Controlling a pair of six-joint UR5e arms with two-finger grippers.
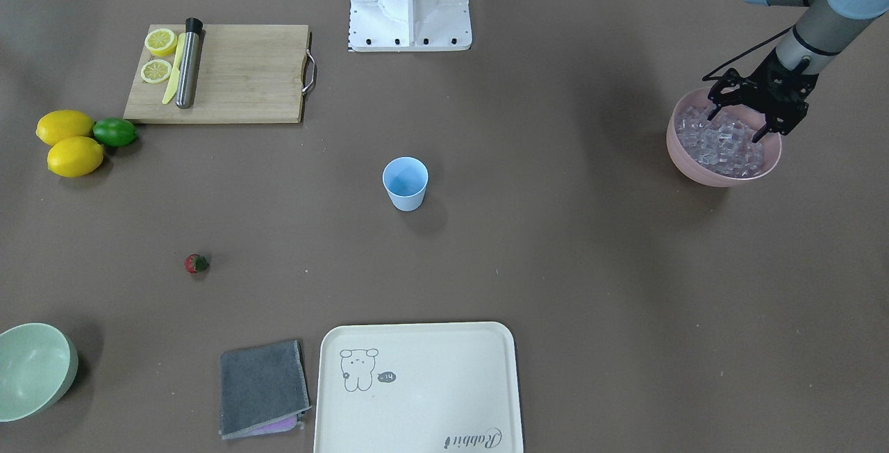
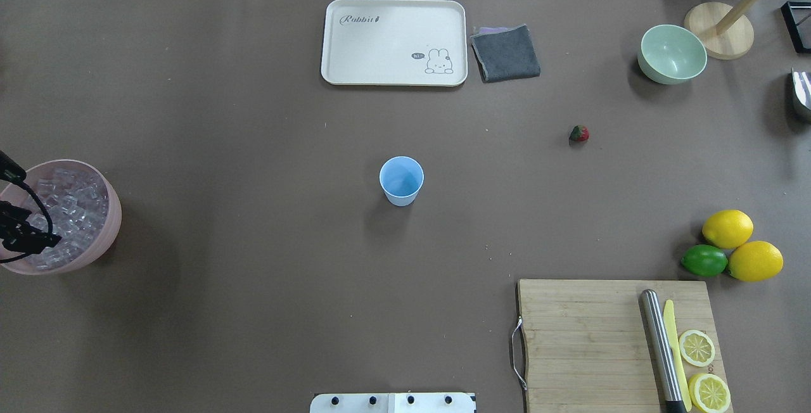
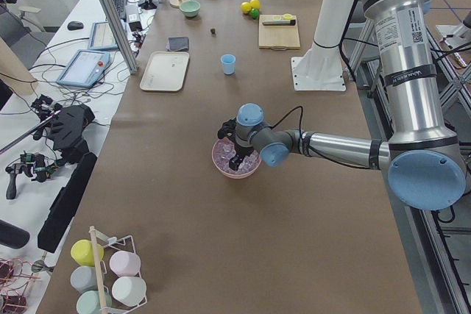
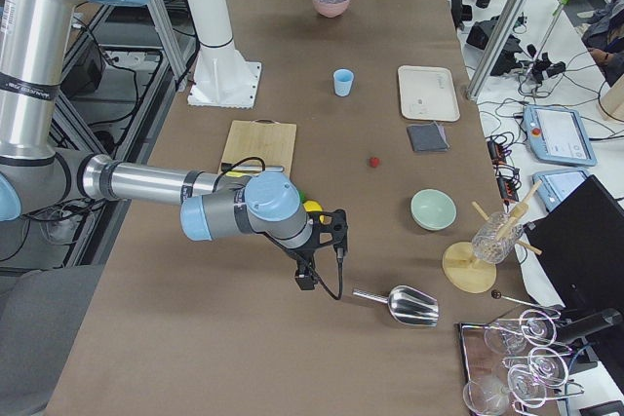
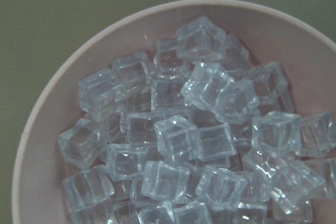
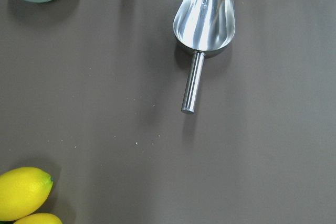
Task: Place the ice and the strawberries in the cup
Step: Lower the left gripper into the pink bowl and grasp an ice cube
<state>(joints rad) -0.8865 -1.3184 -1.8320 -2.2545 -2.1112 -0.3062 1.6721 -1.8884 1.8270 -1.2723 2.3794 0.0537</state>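
Note:
The light-blue cup (image 1: 405, 182) stands upright in the middle of the table, also in the overhead view (image 2: 401, 180). The strawberry (image 1: 196, 263) lies alone on the table (image 2: 579, 133), apart from the cup. The ice (image 1: 722, 144) is a heap of clear cubes in a pink bowl (image 1: 694, 168); the left wrist view is filled with it (image 5: 194, 135). My left gripper (image 1: 737, 119) is open, its fingers down among the top cubes. My right gripper (image 4: 312, 275) hangs over the table's right end; it is open.
A metal scoop (image 6: 205, 19) lies below the right wrist. Two lemons and a lime (image 2: 704, 260) sit by a cutting board (image 2: 589, 337) with lemon slices, a knife and a steel muddler. A pale green bowl (image 2: 672, 54), grey cloth (image 2: 505, 52) and tray (image 2: 393, 42) line the far edge.

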